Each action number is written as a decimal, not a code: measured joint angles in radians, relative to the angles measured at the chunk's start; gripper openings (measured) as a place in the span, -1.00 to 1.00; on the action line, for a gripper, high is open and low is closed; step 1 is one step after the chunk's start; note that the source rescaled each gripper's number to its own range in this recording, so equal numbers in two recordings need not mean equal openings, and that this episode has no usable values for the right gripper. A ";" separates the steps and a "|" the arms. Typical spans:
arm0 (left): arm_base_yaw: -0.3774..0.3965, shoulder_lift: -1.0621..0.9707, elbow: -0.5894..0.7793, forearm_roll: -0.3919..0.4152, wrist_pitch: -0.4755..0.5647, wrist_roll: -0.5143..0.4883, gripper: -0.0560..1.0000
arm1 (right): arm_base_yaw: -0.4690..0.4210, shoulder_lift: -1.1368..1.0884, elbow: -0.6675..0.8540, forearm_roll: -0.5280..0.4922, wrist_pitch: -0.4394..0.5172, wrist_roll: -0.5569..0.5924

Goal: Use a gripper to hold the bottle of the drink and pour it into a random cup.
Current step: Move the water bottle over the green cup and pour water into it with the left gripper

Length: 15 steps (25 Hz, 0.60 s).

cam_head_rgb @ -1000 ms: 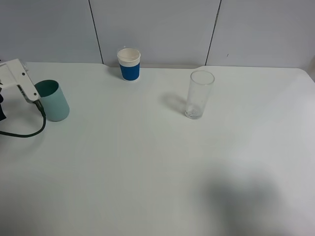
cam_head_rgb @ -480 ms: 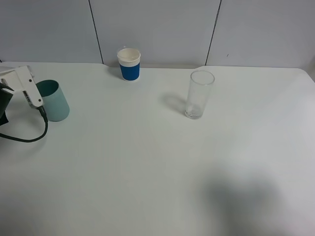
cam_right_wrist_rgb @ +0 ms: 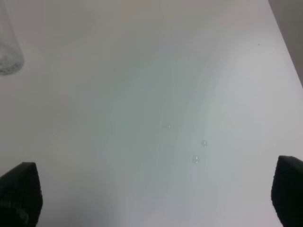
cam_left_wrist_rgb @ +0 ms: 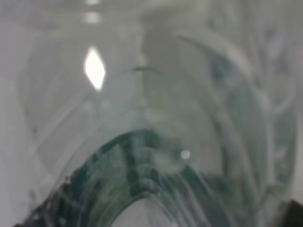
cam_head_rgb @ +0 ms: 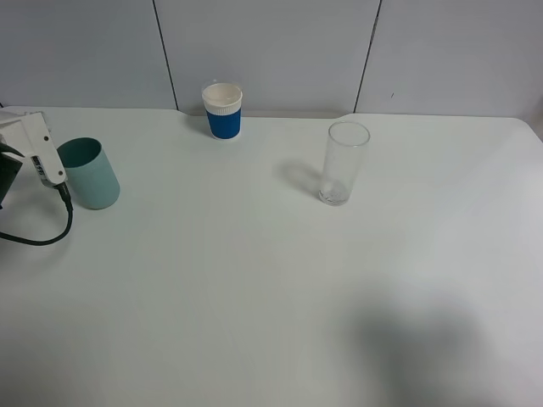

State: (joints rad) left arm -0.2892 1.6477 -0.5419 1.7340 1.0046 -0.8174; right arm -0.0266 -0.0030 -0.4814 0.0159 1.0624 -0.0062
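Pressed close before my left gripper (jaw gap hidden, I cannot tell) at the left edge beside the cup, the bottle of the drink looks light, thin-walled and slippery, best held around its label.

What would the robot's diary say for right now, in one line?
left gripper: beside teal cup, grip unclear | bottle: fills left wrist view | right gripper: open, empty | pouring: none visible
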 joint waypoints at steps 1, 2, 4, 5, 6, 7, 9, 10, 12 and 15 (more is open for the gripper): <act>0.000 0.000 0.000 0.000 0.000 0.010 -0.89 | 0.000 0.000 0.000 0.000 0.000 0.000; 0.000 0.000 0.000 0.000 0.000 0.020 -0.89 | 0.000 0.000 0.000 0.000 0.000 0.000; 0.000 0.000 0.000 0.000 0.000 0.038 -0.89 | 0.000 0.000 0.000 0.000 0.000 0.000; 0.000 0.000 0.000 0.000 0.000 0.046 -0.89 | 0.000 0.000 0.000 0.000 0.000 0.000; 0.000 0.000 0.000 0.000 0.000 0.049 -0.89 | 0.000 0.000 0.000 0.000 0.000 0.000; 0.000 0.000 0.000 0.000 0.000 0.049 -0.89 | 0.000 0.000 0.000 0.000 0.000 0.000; 0.000 0.000 0.000 0.000 0.000 0.054 -0.89 | 0.000 0.000 0.000 0.000 0.000 0.000; 0.000 0.000 0.000 0.000 0.000 0.056 -0.89 | 0.000 0.000 0.000 0.000 0.000 0.000; 0.000 0.000 0.000 0.000 0.000 0.057 -0.89 | 0.000 0.000 0.000 0.000 0.000 0.000; 0.000 0.000 0.000 0.000 0.000 0.059 -0.89 | 0.000 0.000 0.000 0.000 0.000 0.000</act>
State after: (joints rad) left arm -0.2892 1.6477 -0.5419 1.7340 1.0046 -0.7580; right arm -0.0266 -0.0030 -0.4814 0.0159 1.0624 -0.0062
